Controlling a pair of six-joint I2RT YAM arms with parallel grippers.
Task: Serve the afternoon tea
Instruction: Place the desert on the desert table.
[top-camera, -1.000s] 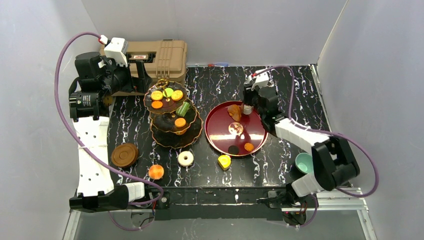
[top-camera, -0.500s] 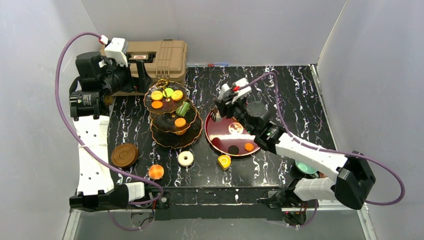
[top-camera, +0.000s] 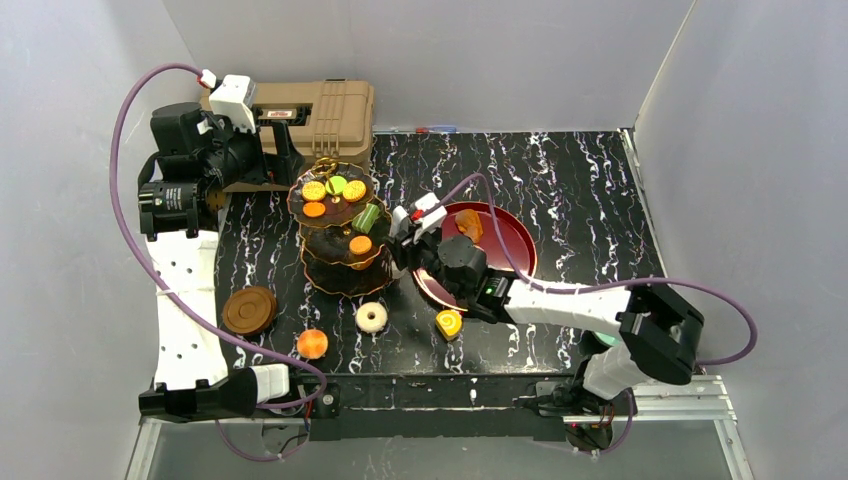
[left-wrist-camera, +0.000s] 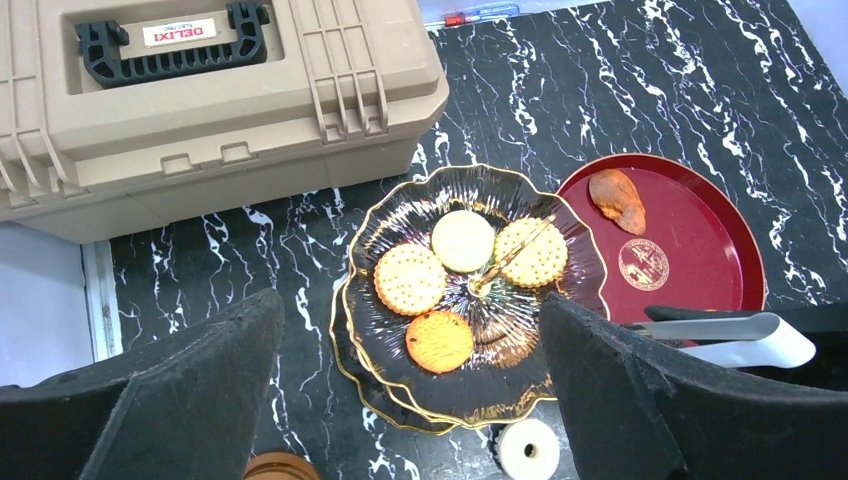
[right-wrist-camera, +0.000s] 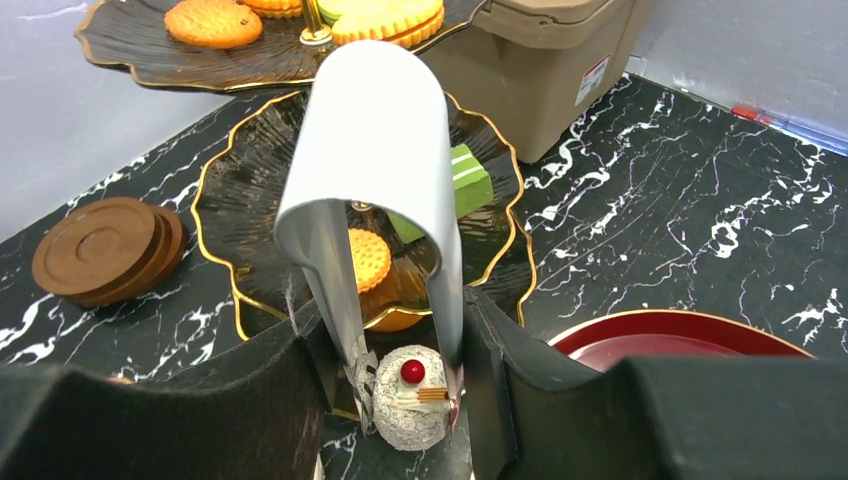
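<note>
The dark three-tier stand (top-camera: 345, 232) with gold rims holds biscuits on top, and a green cake and orange sweets lower down. My right gripper (top-camera: 405, 240) is shut on silver tongs (right-wrist-camera: 375, 150). The tongs pinch a small white cake with a red cherry (right-wrist-camera: 410, 400) by the stand's lower right rim (right-wrist-camera: 230, 300). My left gripper (left-wrist-camera: 410, 330) hangs open high above the stand (left-wrist-camera: 470, 300), holding nothing. An orange sweet (top-camera: 468, 224) lies on the red tray (top-camera: 515, 250). A white donut (top-camera: 372, 317), an orange sweet (top-camera: 312, 343) and a yellow sweet (top-camera: 449, 323) sit on the table.
A big tan case (top-camera: 315, 110) stands at the back left behind the stand. Stacked brown saucers (top-camera: 249, 310) sit at the front left. My right arm lies across the red tray's near half and hides what is there.
My right arm has swung left from the far side of the red tray to the stand's right edge, tongs in its grip. The left arm has not moved.
</note>
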